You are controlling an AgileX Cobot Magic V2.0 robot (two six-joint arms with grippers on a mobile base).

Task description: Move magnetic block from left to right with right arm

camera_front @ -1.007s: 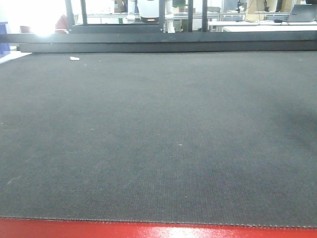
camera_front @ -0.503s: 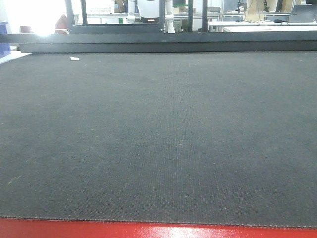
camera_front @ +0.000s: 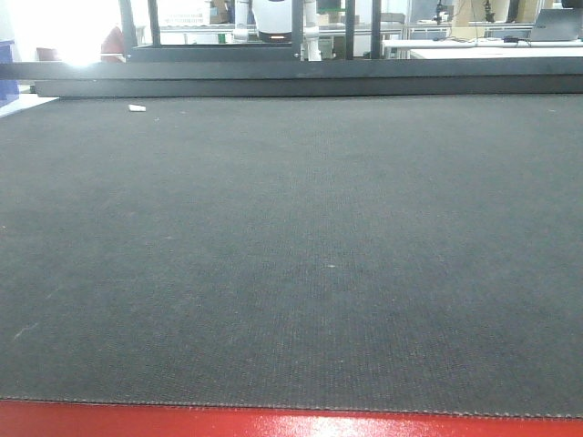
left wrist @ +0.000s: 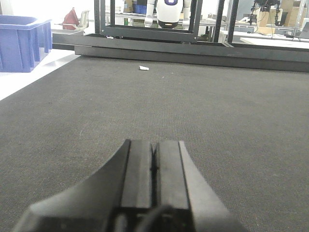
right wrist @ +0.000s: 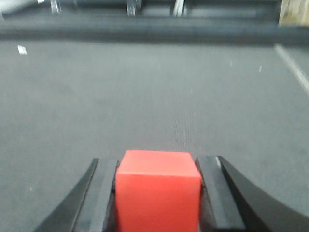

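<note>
You're over a coarse, dark woven mat [camera_front: 291,255]. Your left gripper [left wrist: 153,154] has its flat black jaws pressed together. Your right gripper [right wrist: 157,166] clamps the matte, square-edged red magnetic block [right wrist: 158,195], well above the mat; that view is blurred.

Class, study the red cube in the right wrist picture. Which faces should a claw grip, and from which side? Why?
Grip the red cube by its left and right faces, coming from the camera's side, as the right claw does: parallel faces sit square to its jaws.
</note>
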